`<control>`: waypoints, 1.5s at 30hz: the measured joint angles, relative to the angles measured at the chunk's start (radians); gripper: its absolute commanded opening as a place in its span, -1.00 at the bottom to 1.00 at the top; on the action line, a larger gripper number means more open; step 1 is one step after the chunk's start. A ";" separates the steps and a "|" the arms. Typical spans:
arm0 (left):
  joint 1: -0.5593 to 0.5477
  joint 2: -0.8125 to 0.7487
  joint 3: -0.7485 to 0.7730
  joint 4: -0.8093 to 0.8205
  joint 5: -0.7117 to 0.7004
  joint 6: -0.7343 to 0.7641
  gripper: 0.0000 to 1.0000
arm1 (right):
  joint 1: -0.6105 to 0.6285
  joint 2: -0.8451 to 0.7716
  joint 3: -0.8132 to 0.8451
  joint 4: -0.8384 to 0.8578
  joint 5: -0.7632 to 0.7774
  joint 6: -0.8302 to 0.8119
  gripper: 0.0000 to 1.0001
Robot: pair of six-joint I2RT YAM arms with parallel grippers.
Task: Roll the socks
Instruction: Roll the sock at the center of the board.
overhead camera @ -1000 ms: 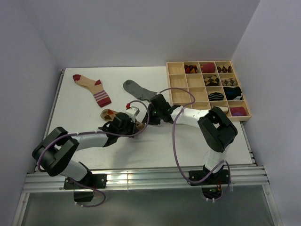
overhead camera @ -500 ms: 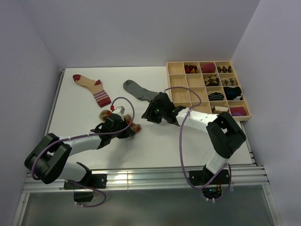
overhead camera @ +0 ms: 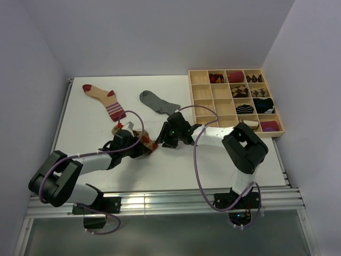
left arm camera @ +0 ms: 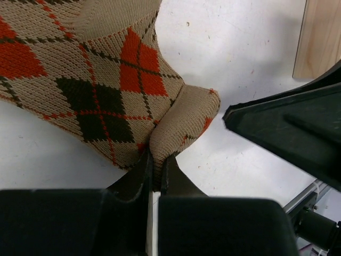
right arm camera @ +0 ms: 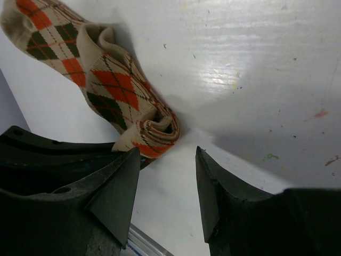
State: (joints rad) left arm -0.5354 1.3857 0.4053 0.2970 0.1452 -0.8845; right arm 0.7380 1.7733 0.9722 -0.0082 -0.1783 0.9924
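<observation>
Pinching the brown argyle sock (left arm camera: 101, 90), the left gripper (left arm camera: 156, 162) holds it just ahead of the right gripper (right arm camera: 165, 181), whose jaws stand spread.

left arm (overhead camera: 93, 159), right arm (overhead camera: 216, 133): white tube links, chunky black joint housings, purple cable (overhead camera: 195, 160) looped along each, matte black wedge-shaped fingers (right arm camera: 114, 197).

Bright even light from overhead, soft shadows plus streaky glare on the white table (right arm camera: 256, 48) (wrist views go blurry at the bottom edge).
</observation>
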 measured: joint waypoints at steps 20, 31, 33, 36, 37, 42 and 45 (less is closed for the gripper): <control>0.035 0.058 0.000 0.057 0.068 -0.077 -0.95 | 0.019 0.087 0.000 0.113 -0.027 0.069 0.04; 0.043 0.070 0.010 0.052 0.079 -0.082 -0.21 | 0.019 0.130 0.012 0.159 -0.036 0.079 -1.00; 0.043 0.057 0.016 0.042 0.080 -0.077 -0.04 | 0.019 0.130 0.019 0.148 -0.035 0.076 -1.00; 0.039 0.008 0.022 -0.010 0.065 -0.046 0.04 | 0.023 0.130 0.039 0.113 -0.029 0.060 -1.00; 0.034 -0.014 0.022 -0.037 0.052 -0.029 0.05 | 0.024 0.130 0.049 0.094 -0.024 0.055 -1.00; -0.018 -0.136 0.026 -0.150 -0.069 0.088 0.18 | 0.026 0.130 0.089 0.017 -0.002 0.030 -1.00; -0.097 -0.193 0.035 -0.168 -0.179 0.183 0.22 | 0.026 0.130 0.111 -0.025 0.006 0.019 -1.00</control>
State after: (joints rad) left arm -0.6327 1.1923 0.4400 0.1291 -0.0334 -0.7010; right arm 0.7635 1.9034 1.0832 -0.0330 -0.1726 1.0115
